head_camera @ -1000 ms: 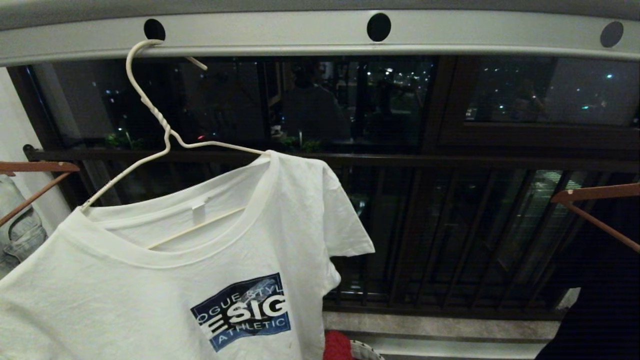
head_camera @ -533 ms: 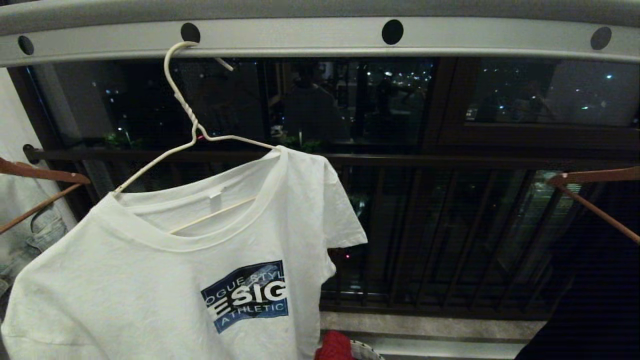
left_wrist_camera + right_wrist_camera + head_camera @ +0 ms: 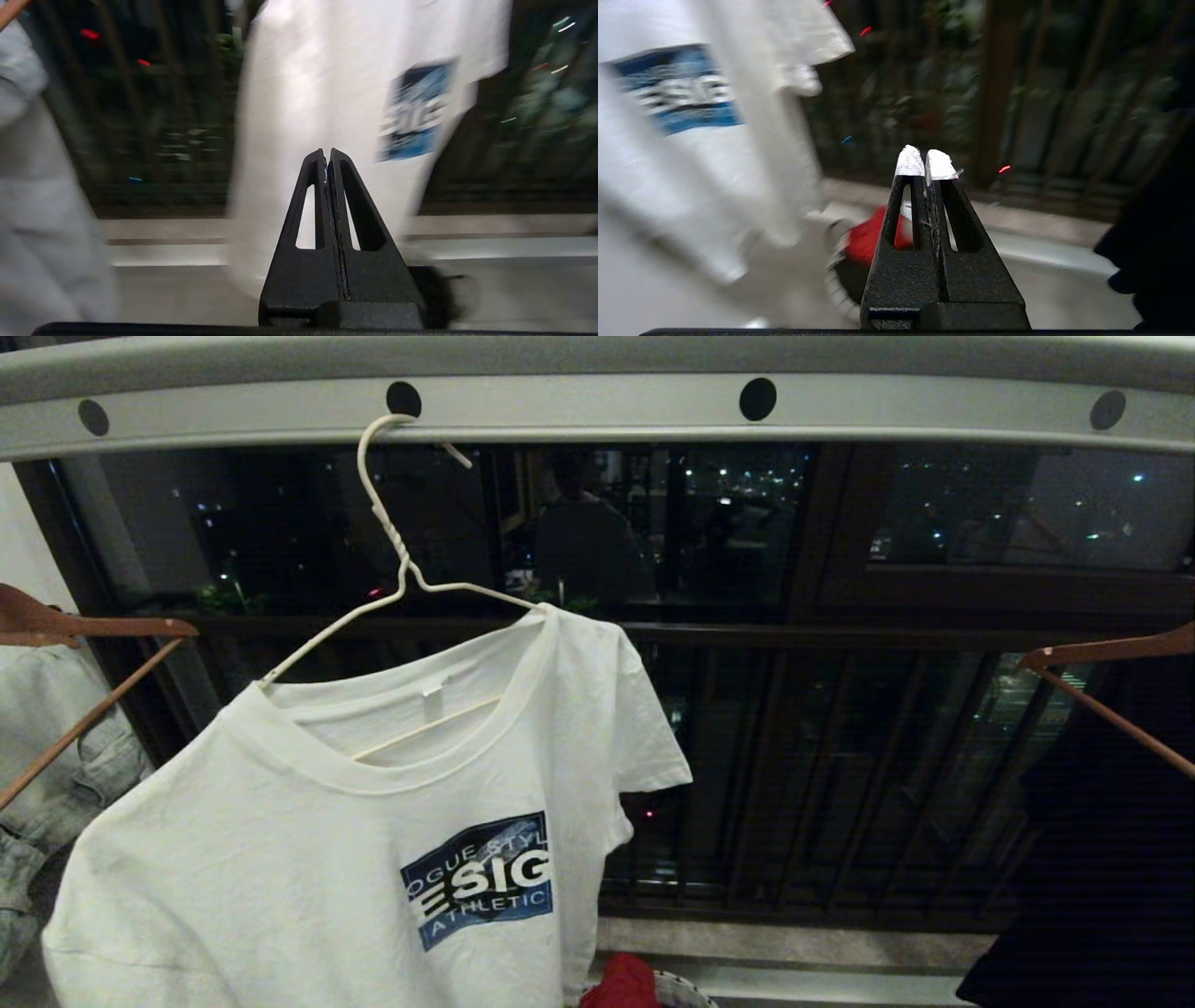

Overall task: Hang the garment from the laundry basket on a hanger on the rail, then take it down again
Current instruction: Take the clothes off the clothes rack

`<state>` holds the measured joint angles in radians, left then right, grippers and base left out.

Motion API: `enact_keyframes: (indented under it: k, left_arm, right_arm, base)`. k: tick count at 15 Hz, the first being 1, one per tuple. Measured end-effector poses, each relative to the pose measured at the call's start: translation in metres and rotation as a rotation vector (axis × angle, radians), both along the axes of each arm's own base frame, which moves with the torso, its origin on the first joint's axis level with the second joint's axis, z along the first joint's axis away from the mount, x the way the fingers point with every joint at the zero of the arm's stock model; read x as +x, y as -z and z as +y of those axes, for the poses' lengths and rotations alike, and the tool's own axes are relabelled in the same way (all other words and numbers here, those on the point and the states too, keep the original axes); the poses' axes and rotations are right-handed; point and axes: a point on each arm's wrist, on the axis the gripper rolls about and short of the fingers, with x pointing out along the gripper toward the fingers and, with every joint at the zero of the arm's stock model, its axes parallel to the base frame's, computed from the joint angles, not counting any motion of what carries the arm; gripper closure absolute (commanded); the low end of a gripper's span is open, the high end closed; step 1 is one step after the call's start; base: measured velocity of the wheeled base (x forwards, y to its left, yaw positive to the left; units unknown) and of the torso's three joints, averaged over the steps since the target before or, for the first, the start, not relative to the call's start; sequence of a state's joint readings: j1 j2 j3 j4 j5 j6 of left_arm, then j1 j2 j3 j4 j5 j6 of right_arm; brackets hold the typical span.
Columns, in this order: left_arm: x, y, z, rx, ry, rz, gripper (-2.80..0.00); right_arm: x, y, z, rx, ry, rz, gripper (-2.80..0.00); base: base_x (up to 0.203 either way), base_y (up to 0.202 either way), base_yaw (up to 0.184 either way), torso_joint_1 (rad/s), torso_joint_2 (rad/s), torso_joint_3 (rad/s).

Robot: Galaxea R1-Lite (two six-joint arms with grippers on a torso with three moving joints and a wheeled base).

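**Tee on rail – handling notes, grip pts for take-down**

Garment [image 3: 327, 868] hangs on hanger [image 3: 411, 588], hook over lower edge of rail [image 3: 597, 411] just below one of the round holes. Hangs crooked: robot's-right shoulder rides high on the wire, left shoulder drooped; bare wire of the left arm shows above the collar. Laundry basket [image 3: 677, 987] low, just beside the tee hem, red cloth [image 3: 621, 982] in it. Wooden hangers w/ other clothes at both sides, well apart.

Left gripper [image 3: 327, 156]: jaws closed, empty, pointing at the tee body; contact can't tell. Right gripper [image 3: 926, 158]: jaws closed, empty, clear of the cloth, basket beyond.

Handling (judgement):
- Tee = light, soft, no stiffness; folds where pinched, will slip off wire if tugged sideways, esp. uneven as now.
- Wire hanger = light, thin, springy, swings easily; hook shallow.
- Best hold: twisted neck or bare wire arm, lift up off rail. Then pinch collar/shoulder seam to strip tee.
- Risk: pulling hem drags the hanger along w/ it.
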<state>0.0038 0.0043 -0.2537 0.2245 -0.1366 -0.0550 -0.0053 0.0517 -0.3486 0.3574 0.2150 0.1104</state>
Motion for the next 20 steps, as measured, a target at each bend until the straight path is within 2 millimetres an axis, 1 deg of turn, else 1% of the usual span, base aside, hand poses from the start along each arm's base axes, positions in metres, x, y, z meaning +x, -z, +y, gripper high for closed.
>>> enact_keyframes:
  k: [2,3,5,7,8,11,16,20]
  left_arm:
    - [0.015,0.023,0.001,0.052,-0.036,0.0,0.0]
    - [0.018,0.028,0.001,0.063,-0.055,-0.011,0.0]
    - [0.021,0.034,0.002,0.08,-0.068,-0.001,0.0]
    - [0.022,0.038,0.003,0.09,-0.114,0.014,0.0]
    - [0.023,0.042,0.003,0.099,-0.14,0.03,0.0]
    - [0.024,0.043,0.003,0.092,-0.149,0.033,0.0]
    - [0.024,0.044,0.003,0.051,-0.153,0.038,0.0]
    - [0.024,0.044,0.003,0.05,-0.153,0.038,0.0]
  right_arm:
    - [0.017,0.026,-0.001,-0.059,0.046,-0.057,0.0]
    - [0.023,0.035,-0.002,-0.109,0.076,-0.094,0.0]
    - [0.028,0.043,-0.004,-0.179,0.162,-0.153,0.0]
    - [0.029,0.055,-0.005,-0.197,0.198,-0.086,0.0]
    - [0.03,0.056,-0.005,-0.188,0.2,-0.077,0.0]
    - [0.03,0.057,-0.005,-0.164,0.201,-0.073,0.0]
    - [0.03,0.057,-0.005,-0.073,0.232,-0.063,0.0]
    - [0.03,0.057,-0.005,-0.067,0.235,-0.063,0.0]
  base:
    - [0.0,0.0,0.0,0.0,0.0,0.0]
    - [0.0,0.0,0.0,0.0,0.0,0.0]
    - [0.0,0.0,0.0,0.0,0.0,0.0]
    - [0.0,0.0,0.0,0.0,0.0,0.0]
    - [0.0,0.0,0.0,0.0,0.0,0.0]
    - [0.0,0.0,0.0,0.0,0.0,0.0]
    - [0.0,0.0,0.0,0.0,0.0,0.0]
    - [0.0,0.0,0.0,0.0,0.0,0.0]
